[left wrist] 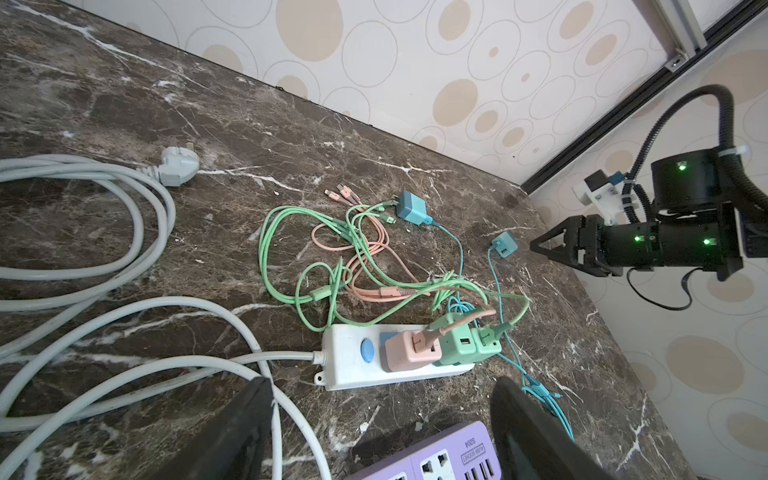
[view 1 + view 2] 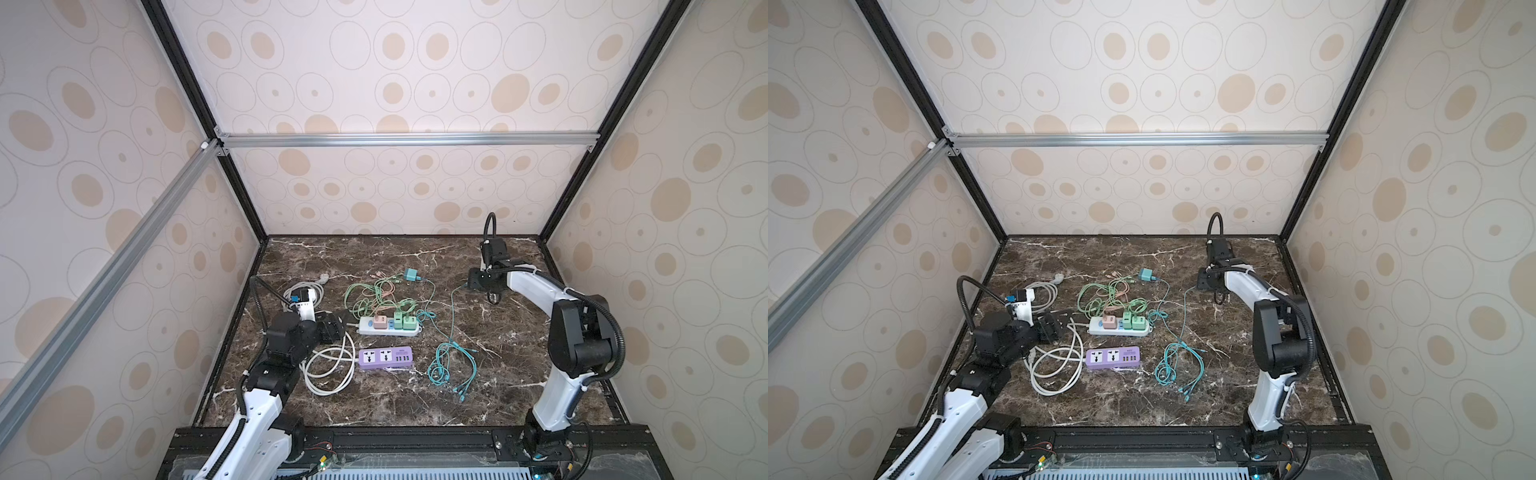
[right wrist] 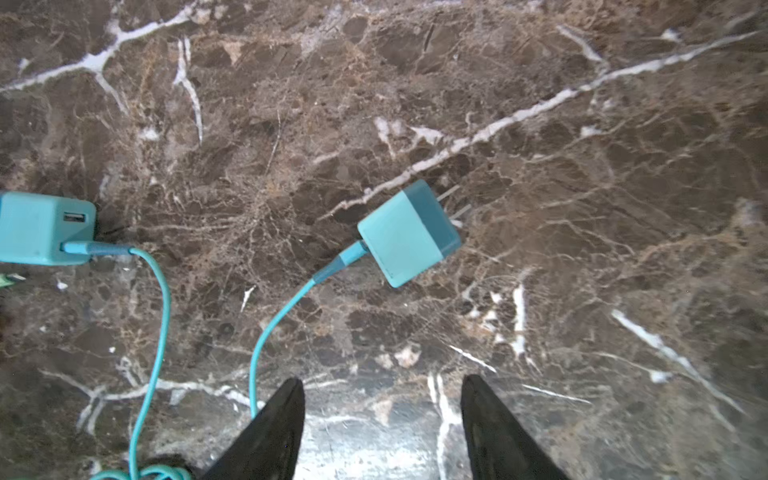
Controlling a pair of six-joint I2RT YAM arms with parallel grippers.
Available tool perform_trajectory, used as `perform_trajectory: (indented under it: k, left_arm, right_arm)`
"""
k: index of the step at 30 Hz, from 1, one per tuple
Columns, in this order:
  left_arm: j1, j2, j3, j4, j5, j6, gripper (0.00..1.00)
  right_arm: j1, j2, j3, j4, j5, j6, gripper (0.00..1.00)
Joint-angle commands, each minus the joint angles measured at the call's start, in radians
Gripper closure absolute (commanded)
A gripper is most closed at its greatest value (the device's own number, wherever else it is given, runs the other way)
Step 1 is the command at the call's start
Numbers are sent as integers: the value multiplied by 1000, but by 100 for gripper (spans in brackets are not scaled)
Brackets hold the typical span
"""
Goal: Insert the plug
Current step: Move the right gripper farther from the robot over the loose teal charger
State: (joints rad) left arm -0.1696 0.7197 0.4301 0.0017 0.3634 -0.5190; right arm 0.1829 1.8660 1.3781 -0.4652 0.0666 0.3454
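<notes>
The bench (image 2: pixel 519 374) is cluttered, so I place everything from the white strip (image 1: pixel 353 374). The purple strip (image 2: pixel 385 358) lies just in front of the white strip with its two large sockets bare. The white strip's top is crowded with other chargers (image 1: pixel 457 340), so I judge the purple one is where this plug should go.

My left fingers (image 1: pixel 237 440) hang spread and empty just off the white strip's cord end. I'd use them to steady the purple strip when I press the plug in.

My right fingers (image 3: pixel 270 428) are spread too, holding nothing, poised above the teal charger (image 3: pixel 409 232). It lies on its side well to the right of the white strip and a little behind it, out of sight in both top views. A twin charger (image 3: pixel 41 226) sits behind the white strip and is not my target.

The teal charger lies skewed to my fingers. I'd turn the wrist until they face two flat sides, move forward over the body, then descend and close. Its cable (image 3: pixel 266 332) passes right beside one finger, so I'd keep it outside the grip. The prongs (image 3: pixel 451 203) point away from the white strip. I'd leave them uncovered, since they must end up pointing down.
</notes>
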Motion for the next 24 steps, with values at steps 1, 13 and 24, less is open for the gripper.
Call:
perform_trajectory:
  k: [1, 13, 24]
  left_arm:
    - [7, -20, 24, -8, 16, -2, 18]
    - [7, -51, 14, -2, 27, -9, 18]
    - [7, -69, 1, 17, 41, -18, 17]
  right_arm:
    - [-11, 40, 37, 15, -39, 71, 37]
    - [-14, 160, 127, -2, -35, 228, 37]
    - [-14, 223, 154, -11, 36, 320, 37]
